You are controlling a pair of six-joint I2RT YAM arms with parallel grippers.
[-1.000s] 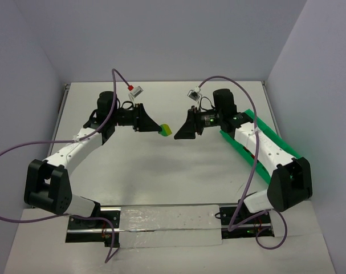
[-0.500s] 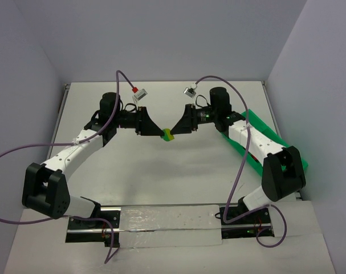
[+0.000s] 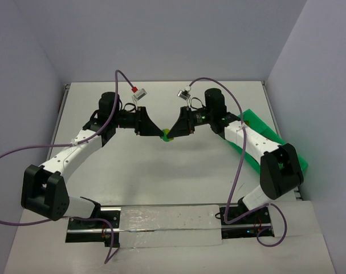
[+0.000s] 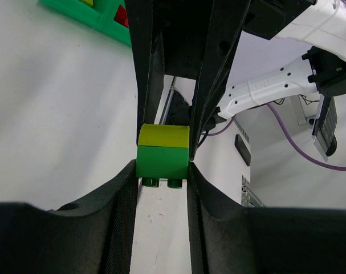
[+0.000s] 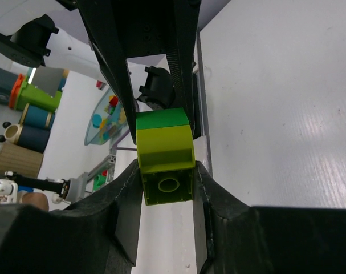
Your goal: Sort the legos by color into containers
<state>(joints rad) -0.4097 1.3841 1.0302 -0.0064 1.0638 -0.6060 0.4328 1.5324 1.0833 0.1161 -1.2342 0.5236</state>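
Both arms grip one lego stack (image 3: pixel 166 136) in mid-air

Above the middle of the table (image 3: pixel 133 165), the left gripper (image 3: pixel 160 134) pinches the dark green brick (image 4: pixel 161 162) and the right gripper (image 3: pixel 174 132) the yellow-green brick (image 5: pixel 165 151) joined to it, forearms reaching inward. The green tray (image 3: pixel 254 119) lies at right, partly hidden beneath the right arm (image 3: pixel 258 145).

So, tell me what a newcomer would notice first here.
The two arms meet nose to nose at mid-table, left gripper and right gripper both clamped on one two-colour brick stack: the left holds the dark green half, the right the yellow-green. Far right, the bright green tray lies partly under the right arm.
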